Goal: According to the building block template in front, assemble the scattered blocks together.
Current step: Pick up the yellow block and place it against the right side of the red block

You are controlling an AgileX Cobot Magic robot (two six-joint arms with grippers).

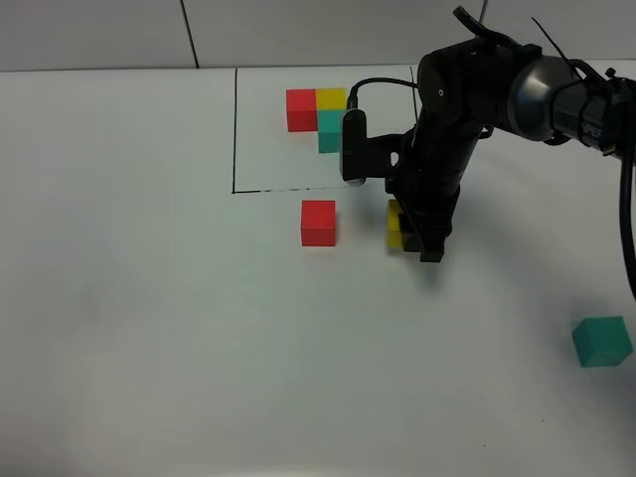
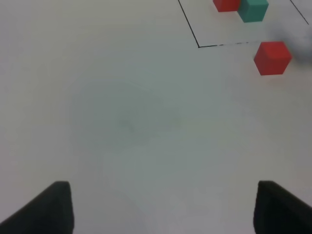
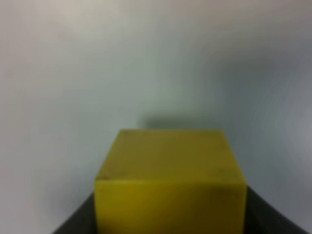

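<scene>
Right hand (image 1: 419, 238) clamps yellow cube (image 1: 395, 227); red cube (image 1: 318, 223) nearby, apart.

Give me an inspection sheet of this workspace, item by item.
Surface: white table with a thin black drawn outline.
Job's things: template of red, yellow and teal cubes inside the outline; loose red cube just below the outline; yellow cube to its right, apart from it; teal cube alone, far right.
Clutter: nothing seen.
Claws: right claw shut on the yellow cube; left claw open, empty, over table.
Cables: black cable looped on the right arm; another runs down the picture's right edge.
Surroundings: pale tiled wall behind the table.
</scene>
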